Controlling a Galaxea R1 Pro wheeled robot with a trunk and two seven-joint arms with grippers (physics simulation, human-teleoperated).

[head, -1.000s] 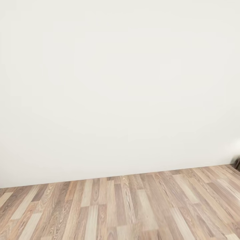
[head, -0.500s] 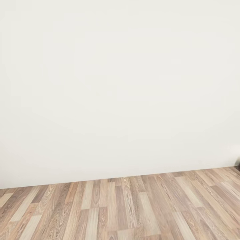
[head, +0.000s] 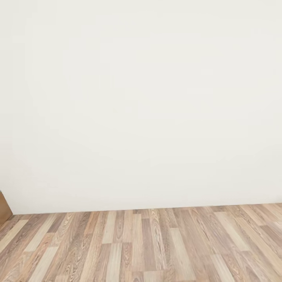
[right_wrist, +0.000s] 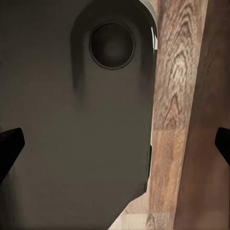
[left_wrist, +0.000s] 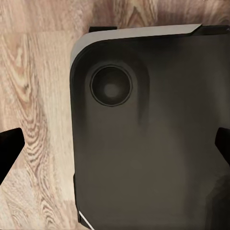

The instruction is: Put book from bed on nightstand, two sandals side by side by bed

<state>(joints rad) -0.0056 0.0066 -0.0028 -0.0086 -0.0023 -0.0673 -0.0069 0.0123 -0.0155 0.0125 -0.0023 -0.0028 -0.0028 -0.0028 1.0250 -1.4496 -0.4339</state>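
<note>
Nearest to you, both wrist cameras look down past the robot's own dark grey body panel (left_wrist: pixel 153 139), rounded at one corner with a round recess in it, and the same kind of panel (right_wrist: pixel 72 120) shows on the right side. Your left gripper (left_wrist: pixel 115 148) shows just two black fingertips (left_wrist: pixel 8 148) at opposite edges, set wide apart, nothing between them, so it's released. Your right gripper (right_wrist: pixel 115 146) is the same, black fingertips (right_wrist: pixel 8 146) far apart and holding nothing. Under both, wood-plank floor (left_wrist: pixel 33 96), warmer brown under the right arm (right_wrist: pixel 182 96). Farther out, in the head view, the plank floor (head: pixel 141 246) in mixed light and dark strips runs across the bottom to a plain white wall (head: pixel 141 98). At the far left edge, where floor meets wall, a small brown wooden corner (head: pixel 4 207) pokes in; can't tell what it belongs to. You're facing bare wall, with the book, bed, nightstand and sandals somewhere outside these pictures.
</note>
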